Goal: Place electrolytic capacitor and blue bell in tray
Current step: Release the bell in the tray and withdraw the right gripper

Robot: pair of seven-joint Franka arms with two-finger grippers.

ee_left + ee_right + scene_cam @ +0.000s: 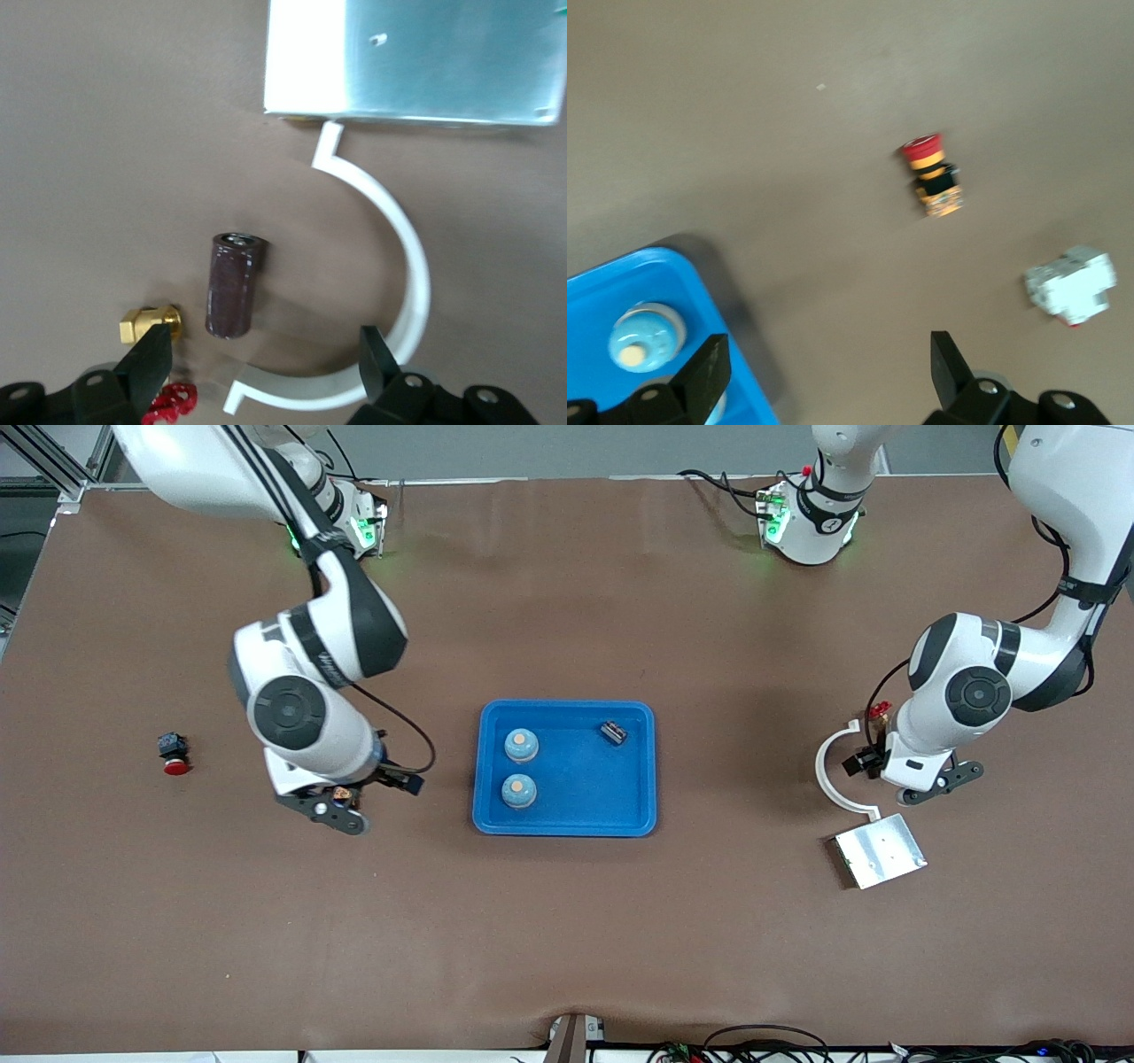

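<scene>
The blue tray (567, 815) lies mid-table. Two blue bells (521, 745) (518, 791) stand in it at the right arm's end, with a small dark part (613, 732) at its farther rim. One blue bell (645, 336) also shows in the right wrist view. A dark brown electrolytic capacitor (235, 285) lies on its side on the table inside a white arc (403, 266). My left gripper (263, 359) (886, 766) hovers open just above, the capacitor a little ahead of its fingertips. My right gripper (826, 367) (341, 799) hangs open over bare table beside the tray (664, 283).
A gold fitting (151, 323) and a red part (173, 400) sit close by one left finger. A silver plate (880, 850) touches the arc's end. A red push-button (174, 755) lies toward the right arm's end, a white part (1069, 285) near it.
</scene>
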